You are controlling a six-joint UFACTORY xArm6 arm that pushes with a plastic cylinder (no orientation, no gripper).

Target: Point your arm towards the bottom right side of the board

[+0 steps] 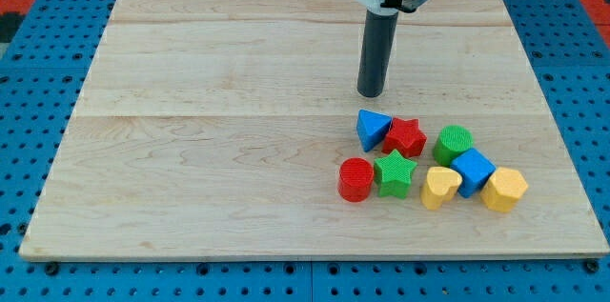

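So rn my tip (371, 93) sits on the wooden board (191, 150), upper middle-right area, just above the blue triangle (372, 129) w/ a small gap, not touching afaict. No gripper on this rig, just a bare rod, so nothing to open or close and it's holding nothing.

The target is the board's bottom right corner area (562, 231), which is bare wood. Problem is the whole cluster sits between me and it: blue triangle, red star (406, 137), green cylinder (454, 143), blue cube (473, 171), yellow heart, yellow hexagon, green star (394, 173), red cylinder (355, 179).

Handling-wise, the blocks look like small light plastic, prob slide easily on smooth wood, so any brush scatters them. Nothing to grab here tbh; I'd swing round the view's right of the green cylinder and the outer hexagon.
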